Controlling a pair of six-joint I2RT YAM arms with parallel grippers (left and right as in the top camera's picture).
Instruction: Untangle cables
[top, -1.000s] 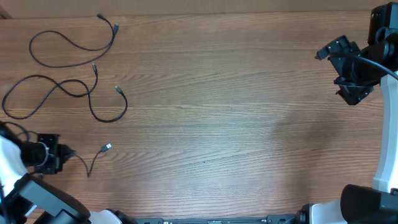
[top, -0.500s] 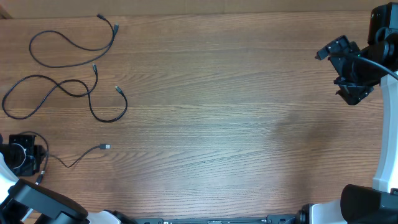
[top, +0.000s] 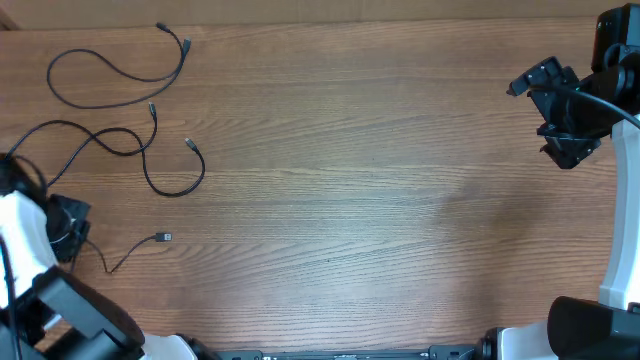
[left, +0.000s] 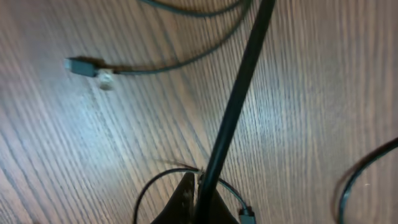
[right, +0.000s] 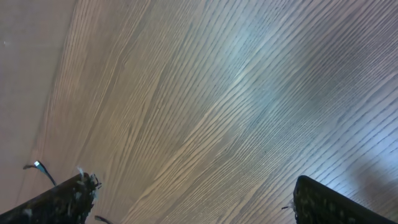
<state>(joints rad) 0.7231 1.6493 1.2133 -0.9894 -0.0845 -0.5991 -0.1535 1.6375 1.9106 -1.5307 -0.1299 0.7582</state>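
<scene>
Vs half a second ago: my left gripper (top: 68, 226) has swung up and inboard at the table's (top: 380, 220) left edge. The plug (top: 162, 237) of the third cord (top: 108, 268) slid slightly left. Right gripper (right: 194, 183) hasn't moved, fingers spread wide at far right. Left is clamped on the third cord, which sags down, then runs right to its plug. The other two lie flat upper left, apart from it: open loop (top: 100, 106) above, S-curve (top: 172, 193) below, ends close together.
</scene>
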